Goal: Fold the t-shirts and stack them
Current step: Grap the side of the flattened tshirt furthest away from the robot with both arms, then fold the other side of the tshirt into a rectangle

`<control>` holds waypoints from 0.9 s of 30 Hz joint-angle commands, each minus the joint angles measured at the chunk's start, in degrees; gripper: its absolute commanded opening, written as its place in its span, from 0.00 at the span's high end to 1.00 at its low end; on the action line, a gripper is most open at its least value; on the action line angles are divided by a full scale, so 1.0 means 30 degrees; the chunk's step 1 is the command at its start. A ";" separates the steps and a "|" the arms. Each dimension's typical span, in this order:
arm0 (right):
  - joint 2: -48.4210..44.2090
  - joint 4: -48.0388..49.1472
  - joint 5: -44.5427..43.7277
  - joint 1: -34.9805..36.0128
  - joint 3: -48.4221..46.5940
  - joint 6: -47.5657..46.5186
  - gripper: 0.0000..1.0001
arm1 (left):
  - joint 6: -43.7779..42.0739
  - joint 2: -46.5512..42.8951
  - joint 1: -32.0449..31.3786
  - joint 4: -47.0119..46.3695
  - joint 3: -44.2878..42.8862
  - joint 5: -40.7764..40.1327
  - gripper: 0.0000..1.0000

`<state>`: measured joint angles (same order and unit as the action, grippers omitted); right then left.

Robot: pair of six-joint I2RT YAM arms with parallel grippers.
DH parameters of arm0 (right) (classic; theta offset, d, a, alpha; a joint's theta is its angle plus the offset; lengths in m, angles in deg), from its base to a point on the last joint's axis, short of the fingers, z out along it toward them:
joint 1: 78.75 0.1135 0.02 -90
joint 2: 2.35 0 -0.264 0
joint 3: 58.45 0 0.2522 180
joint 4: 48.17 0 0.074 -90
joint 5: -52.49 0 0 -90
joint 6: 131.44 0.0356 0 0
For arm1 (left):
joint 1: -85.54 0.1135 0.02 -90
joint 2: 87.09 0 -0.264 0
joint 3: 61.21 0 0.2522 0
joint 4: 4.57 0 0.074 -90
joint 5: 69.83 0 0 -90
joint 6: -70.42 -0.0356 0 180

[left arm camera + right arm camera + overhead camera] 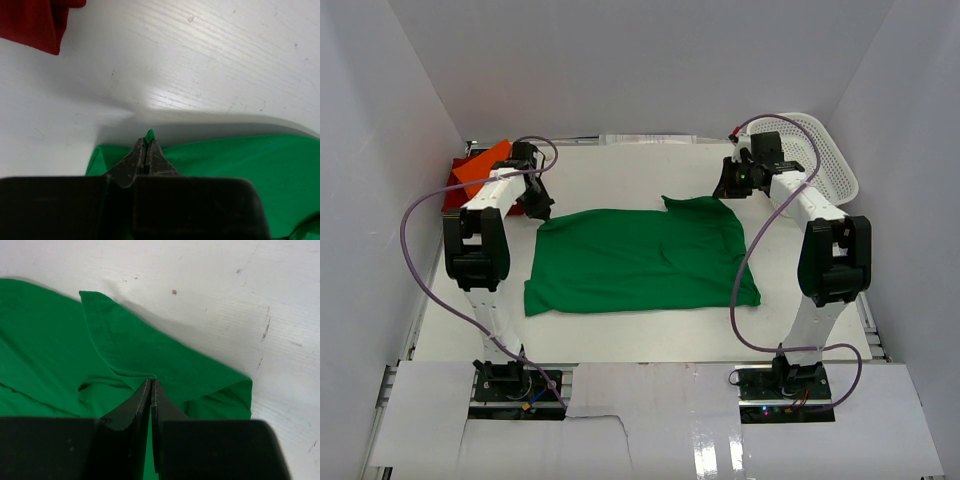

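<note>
A bright green t-shirt lies spread flat in the middle of the table. My left gripper is at its far left corner, jaws shut, and a small tip of green cloth pokes out between the fingertips. My right gripper is at the far right corner, jaws shut on a puckered fold of the green t-shirt at the tips. An orange t-shirt and a dark red t-shirt lie bunched at the far left; the dark red t-shirt shows in the left wrist view too.
A white mesh basket leans at the far right corner behind the right arm. White walls enclose the table on three sides. Purple cables loop from both arms over the table's sides.
</note>
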<state>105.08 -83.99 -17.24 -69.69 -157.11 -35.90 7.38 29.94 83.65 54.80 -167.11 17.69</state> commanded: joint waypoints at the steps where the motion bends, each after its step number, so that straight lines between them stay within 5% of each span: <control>1: -0.1650 0.0880 0.0537 -0.0061 0.0614 -0.0060 0.92 | -0.0168 -0.1802 -0.0073 -0.0436 0.0156 -0.0052 1.00; 27: -1.1932 -0.2927 -0.0075 -0.0061 0.7294 0.0613 0.92 | -0.0431 -0.5524 -0.0073 -0.1432 0.4697 -0.1223 1.00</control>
<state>73.00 -90.31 -16.30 -69.73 -136.35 -34.35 7.14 17.40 83.54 51.54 -153.01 16.05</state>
